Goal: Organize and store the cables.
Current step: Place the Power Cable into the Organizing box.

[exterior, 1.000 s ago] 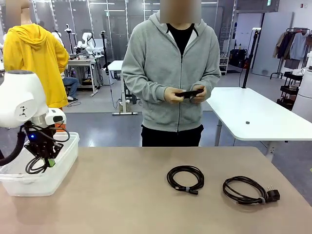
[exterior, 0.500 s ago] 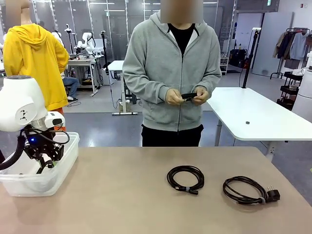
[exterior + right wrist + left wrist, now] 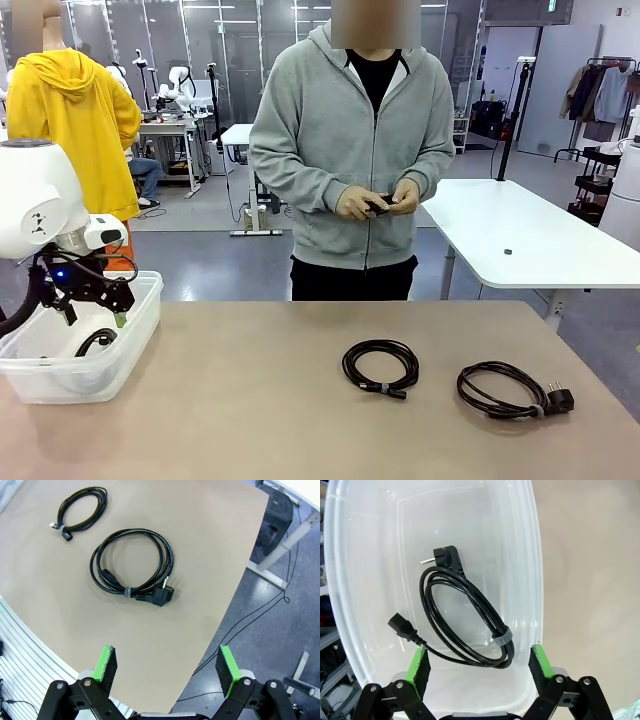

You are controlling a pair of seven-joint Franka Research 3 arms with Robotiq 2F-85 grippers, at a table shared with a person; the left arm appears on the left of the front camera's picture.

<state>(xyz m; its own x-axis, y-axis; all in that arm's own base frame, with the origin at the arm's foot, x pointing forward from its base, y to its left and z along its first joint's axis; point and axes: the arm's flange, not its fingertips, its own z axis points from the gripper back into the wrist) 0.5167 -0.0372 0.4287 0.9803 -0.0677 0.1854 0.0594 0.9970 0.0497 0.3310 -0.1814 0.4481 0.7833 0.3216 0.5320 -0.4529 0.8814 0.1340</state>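
Note:
A black cable [image 3: 462, 617] with plug ends and a grey tie lies coiled on the floor of the clear plastic bin [image 3: 537, 580]. My left gripper [image 3: 479, 655] hangs open above that coil, touching nothing; the front view shows it over the bin [image 3: 140, 310] at the table's left end [image 3: 95, 312]. Two more coiled cables rest on the table: a small one [image 3: 380, 367] in the middle and one with a plug [image 3: 510, 390] to the right. My right gripper [image 3: 165, 660] is open high above the table's corner, with both coils [image 3: 132, 562] [image 3: 80, 511] below it.
A person in a grey hoodie stands at the far side, both hands [image 3: 378, 205] working a small black cord at waist height. The tan tabletop [image 3: 250, 400] lies bare between the bin and the coils. In the right wrist view the table's edge [image 3: 235, 595] drops to the floor.
My left gripper opened, let the cable drop into the bin and rose a little. The person's hands drew closer together around the small cord.

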